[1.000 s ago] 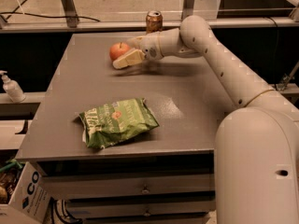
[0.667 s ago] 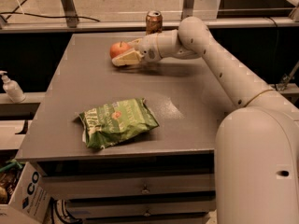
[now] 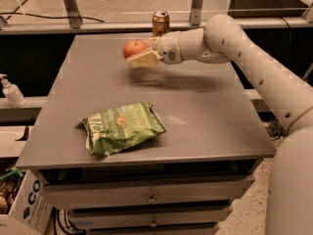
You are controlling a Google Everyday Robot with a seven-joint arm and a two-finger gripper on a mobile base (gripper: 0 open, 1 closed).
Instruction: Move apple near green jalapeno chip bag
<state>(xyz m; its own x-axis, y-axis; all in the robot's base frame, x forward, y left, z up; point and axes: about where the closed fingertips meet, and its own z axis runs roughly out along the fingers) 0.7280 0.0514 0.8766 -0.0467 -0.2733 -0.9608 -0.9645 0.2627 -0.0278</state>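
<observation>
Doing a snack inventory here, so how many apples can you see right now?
1. The apple is gripped in the tool, raised over the table's far end, near the can. No other apple shows, though the green chip bag could hide something.

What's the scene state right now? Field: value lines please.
table: grey top, drawers beneath
apple: over the far part of table, looks lifted, shadow below it
gripper: at the far side, shut on apple
green jalapeno chip bag: lying flat on the near-left part of table, well apart from apple
drink can: upright at the far edge, behind gripper
pump bottle: on a ledge left of table
task status: apple not yet near green jalapeno chip bag
</observation>
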